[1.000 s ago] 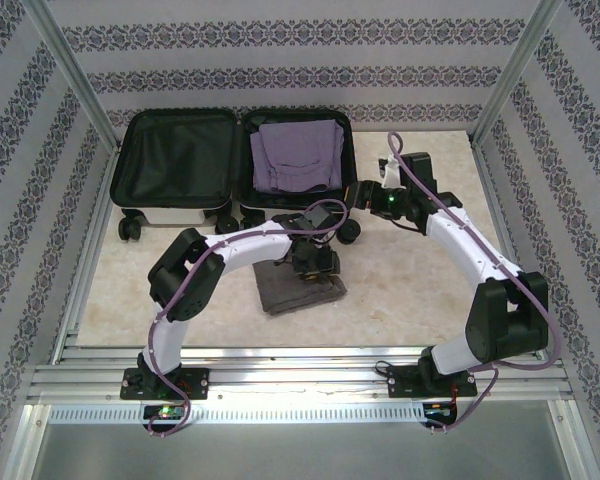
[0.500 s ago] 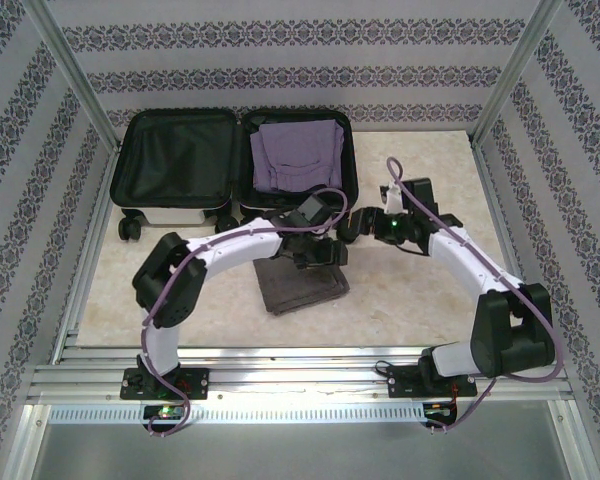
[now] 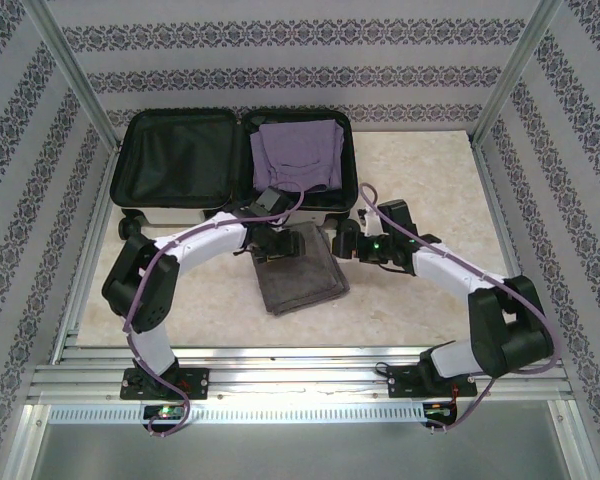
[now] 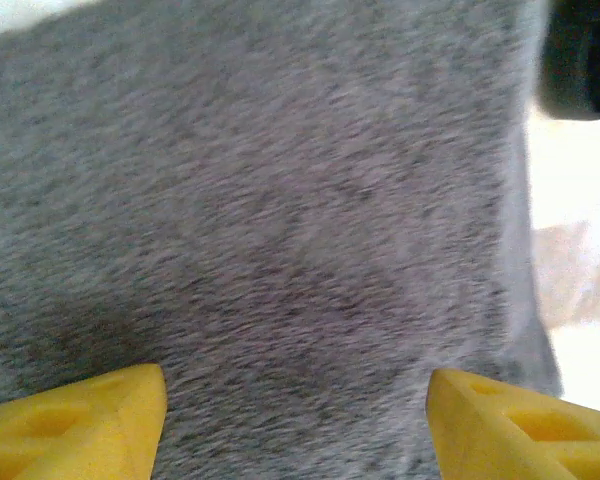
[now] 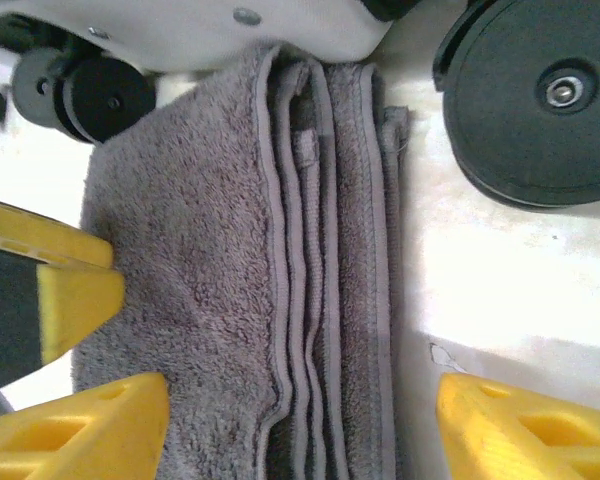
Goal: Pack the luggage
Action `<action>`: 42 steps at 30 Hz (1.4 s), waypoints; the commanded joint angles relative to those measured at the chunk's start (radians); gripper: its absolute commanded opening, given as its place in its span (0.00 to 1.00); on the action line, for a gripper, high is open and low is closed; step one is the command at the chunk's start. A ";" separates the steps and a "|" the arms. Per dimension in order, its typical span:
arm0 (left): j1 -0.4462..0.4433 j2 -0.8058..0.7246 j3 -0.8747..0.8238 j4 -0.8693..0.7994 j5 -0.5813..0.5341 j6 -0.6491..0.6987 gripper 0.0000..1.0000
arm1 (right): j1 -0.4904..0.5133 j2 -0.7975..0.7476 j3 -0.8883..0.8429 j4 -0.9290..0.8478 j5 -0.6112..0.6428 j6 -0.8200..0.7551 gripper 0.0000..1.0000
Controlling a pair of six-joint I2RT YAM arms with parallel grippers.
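The luggage (image 3: 170, 213) lies open at the back left, its left half bare black lining, a folded purple garment (image 3: 298, 155) in its right half. A folded grey towel (image 3: 305, 275) lies on the table just in front of it. My left gripper (image 3: 273, 250) hovers open over the towel's far left part; its yellow fingertips (image 4: 75, 420) stand wide apart above the grey pile (image 4: 280, 220). My right gripper (image 3: 342, 243) is open at the towel's right side, straddling the stacked folded edges (image 5: 320, 300) with the right fingertip (image 5: 520, 430) over bare table.
Black caster wheels (image 5: 535, 100) of the luggage sit close beyond the towel (image 5: 90, 95), with the white shell (image 5: 230, 30) above them. Another yellow finger (image 5: 50, 290) shows at the left of the right wrist view. Patterned walls and metal posts enclose the table (image 3: 420, 180).
My left gripper has moved left and back across the towel toward the luggage. My right gripper has come down and nearer, to the towel's right edge.
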 commanded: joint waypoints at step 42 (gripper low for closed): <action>0.066 -0.157 -0.273 0.080 0.025 -0.069 0.73 | 0.180 0.337 0.212 -0.023 0.094 -0.100 0.37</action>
